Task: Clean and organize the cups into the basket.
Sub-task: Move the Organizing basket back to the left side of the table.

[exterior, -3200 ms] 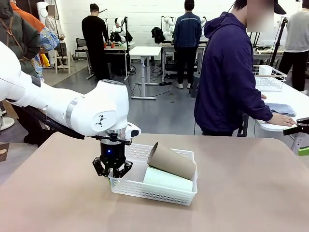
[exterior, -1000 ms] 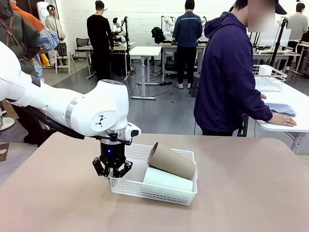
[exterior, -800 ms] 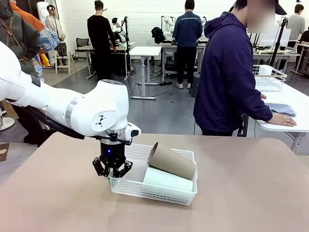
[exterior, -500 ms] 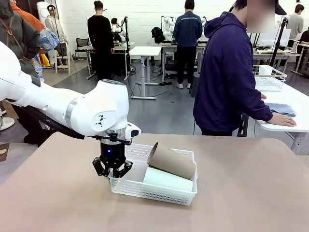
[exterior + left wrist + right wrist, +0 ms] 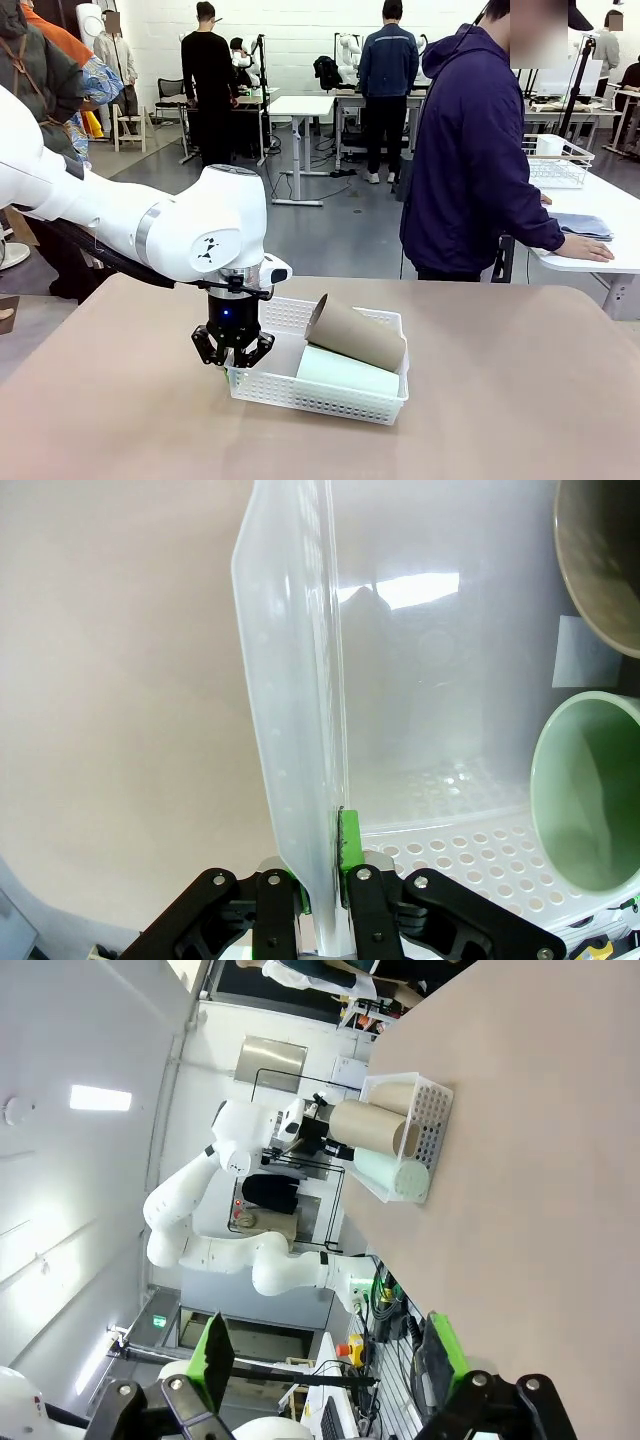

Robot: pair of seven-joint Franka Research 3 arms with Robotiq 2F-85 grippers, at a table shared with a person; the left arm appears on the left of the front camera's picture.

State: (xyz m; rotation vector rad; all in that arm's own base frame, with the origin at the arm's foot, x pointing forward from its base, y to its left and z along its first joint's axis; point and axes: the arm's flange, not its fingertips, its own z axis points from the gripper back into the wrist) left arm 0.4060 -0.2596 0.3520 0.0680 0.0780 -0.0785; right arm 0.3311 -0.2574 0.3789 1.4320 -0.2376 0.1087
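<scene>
- looking across the table from the front, we see our left gripper (image 5: 232,352) pinched on the near-left rim of the basket (image 5: 330,397), likely to steady or drag it; a tan cup (image 5: 357,333) leans on a mint cup (image 5: 345,371) lying inside.
- through the left wrist, our pads (image 5: 349,842) clamp the thin basket wall (image 5: 295,730); both cup mouths face us.
- from the right wrist, our right gripper (image 5: 325,1355) stands wide open, holding nothing, well apart from the basket (image 5: 432,1120), probably waiting.

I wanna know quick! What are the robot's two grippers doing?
Left gripper: shut on the basket rim.
Right gripper: open, holding nothing.
</scene>
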